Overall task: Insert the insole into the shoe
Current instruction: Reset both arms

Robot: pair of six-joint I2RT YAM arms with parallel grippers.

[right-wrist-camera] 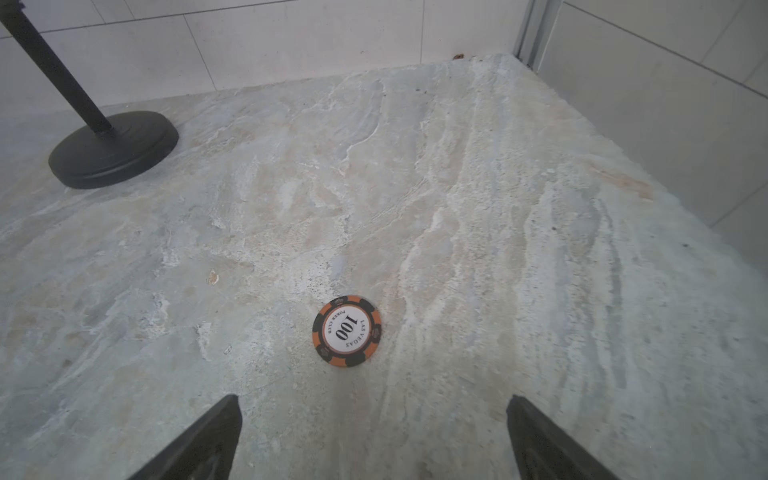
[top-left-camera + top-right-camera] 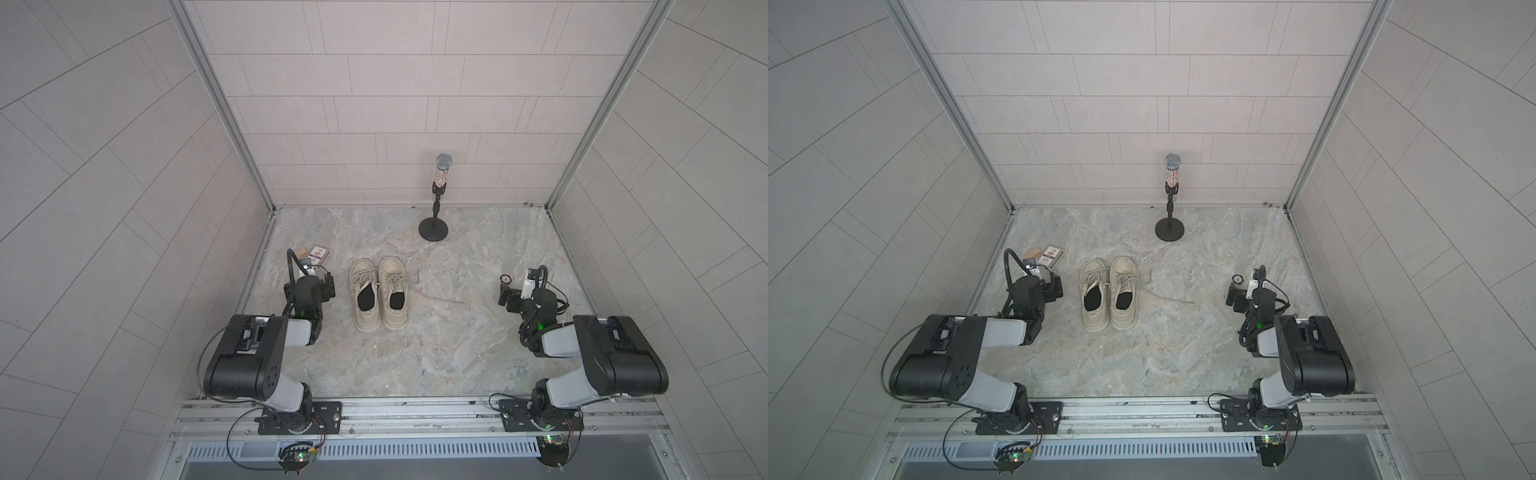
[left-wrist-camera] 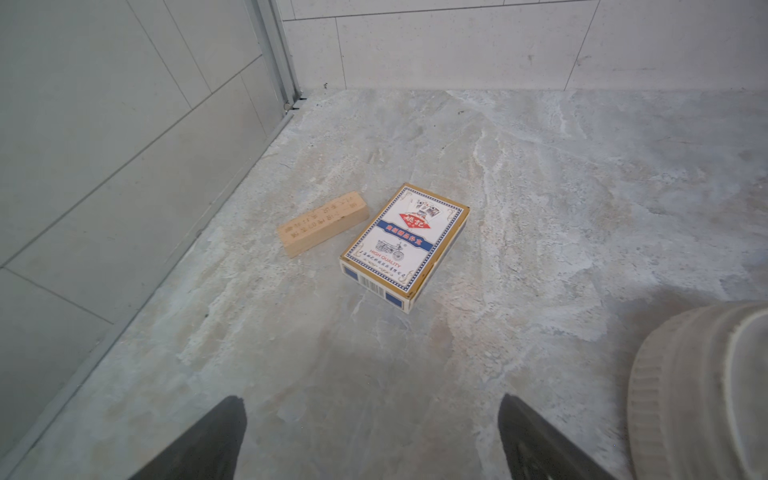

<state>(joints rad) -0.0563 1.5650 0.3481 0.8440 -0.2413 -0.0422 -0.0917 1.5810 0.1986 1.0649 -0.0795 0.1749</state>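
Observation:
Two beige lace-up shoes stand side by side mid-table in both top views, toes pointing away: the left shoe [image 2: 365, 301] [image 2: 1095, 299] and the right shoe [image 2: 394, 294] [image 2: 1124, 294]. Each opening shows black inside; I cannot tell whether that is the insole. My left gripper [image 2: 328, 283] [image 3: 372, 401] hovers open just left of the shoes, nothing between its fingers, and a ribbed shoe toe [image 3: 706, 395] shows at the edge of the left wrist view. My right gripper [image 2: 505, 293] [image 1: 374, 401] stands open and empty far to the right.
A playing-card box [image 2: 319, 254] [image 3: 405, 245] and a wooden block [image 2: 301, 252] [image 3: 322, 228] lie ahead of the left gripper. A poker chip [image 2: 505, 279] [image 1: 347, 331] lies before the right gripper. A microphone on a round-based stand [image 2: 433, 229] [image 1: 112, 149] rises at the back.

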